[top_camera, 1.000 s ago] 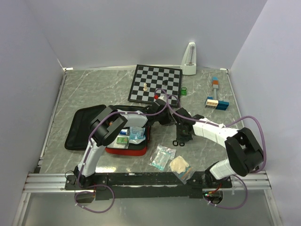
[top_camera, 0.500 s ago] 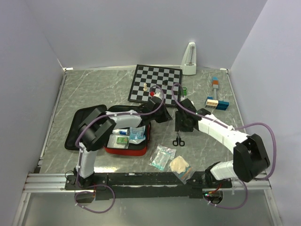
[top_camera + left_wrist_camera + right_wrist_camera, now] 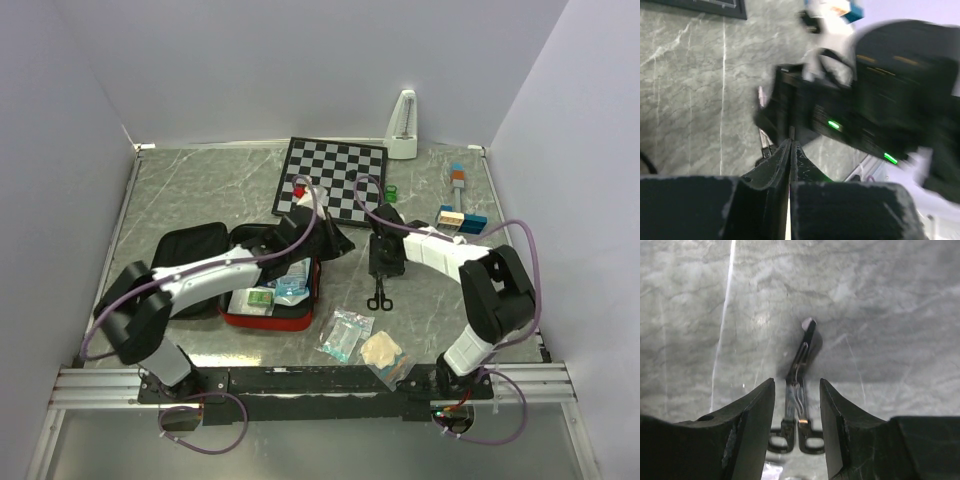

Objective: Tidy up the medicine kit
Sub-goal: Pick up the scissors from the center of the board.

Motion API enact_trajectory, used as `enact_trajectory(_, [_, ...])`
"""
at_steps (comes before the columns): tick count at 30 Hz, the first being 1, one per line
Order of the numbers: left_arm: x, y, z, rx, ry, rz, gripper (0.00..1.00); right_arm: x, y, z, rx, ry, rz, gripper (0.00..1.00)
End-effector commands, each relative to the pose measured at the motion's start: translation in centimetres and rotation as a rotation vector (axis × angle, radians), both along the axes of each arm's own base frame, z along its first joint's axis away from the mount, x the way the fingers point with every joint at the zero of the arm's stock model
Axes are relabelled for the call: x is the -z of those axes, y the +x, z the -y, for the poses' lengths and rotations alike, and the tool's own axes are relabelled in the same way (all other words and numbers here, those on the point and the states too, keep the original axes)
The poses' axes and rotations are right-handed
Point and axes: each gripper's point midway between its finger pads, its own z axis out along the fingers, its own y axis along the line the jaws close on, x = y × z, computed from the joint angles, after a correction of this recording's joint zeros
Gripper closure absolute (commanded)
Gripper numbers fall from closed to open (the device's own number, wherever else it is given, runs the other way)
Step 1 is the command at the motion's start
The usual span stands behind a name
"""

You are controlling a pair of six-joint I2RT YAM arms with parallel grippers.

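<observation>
Noted medicine kit (image 3: 268,312) open centre-left, partly filled. Judged scissors (image 3: 796,390), packets (image 3: 347,334) on bench (image 3: 200,190) yet to pack. Saw right fingers (image 3: 754,416) spread astride scissors, gripping nothing; left fingers (image 3: 774,167) pressed together, empty.

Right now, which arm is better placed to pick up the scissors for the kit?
Right. The right gripper is open above the scissors, which show between its fingers. The left gripper is shut, off beside the medicine kit.
</observation>
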Motion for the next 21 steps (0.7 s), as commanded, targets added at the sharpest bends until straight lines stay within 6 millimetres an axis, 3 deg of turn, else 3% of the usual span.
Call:
enact_trajectory(1, [-2.9,-0.8,-2.5,-0.056,-0.002,0.066,0.92,0.2,1.7,-0.7,0.0,0.005,0.022,0.52])
enact_trajectory(7, [-4.6,-2.9,-6.3,-0.113,-0.023,0.089,0.91,1.5,0.7,0.4,0.001,-0.052,-0.022,0.6])
enact_trajectory(11, [-5.2,-4.4,-9.0,-0.157,-0.05,0.104,0.91,2.1,0.1,0.6,-0.011,-0.061,-0.043,0.73])
enact_trajectory(16, [-4.3,-5.7,-12.5,-0.227,-0.02,0.091,0.89,2.3,-0.6,0.1,-0.03,-0.054,-0.052,0.87])
enact_trajectory(21, [-3.6,-6.3,-14.6,-0.285,-0.024,0.094,0.88,0.9,-0.5,-0.7,-0.035,-0.022,-0.027,0.98])
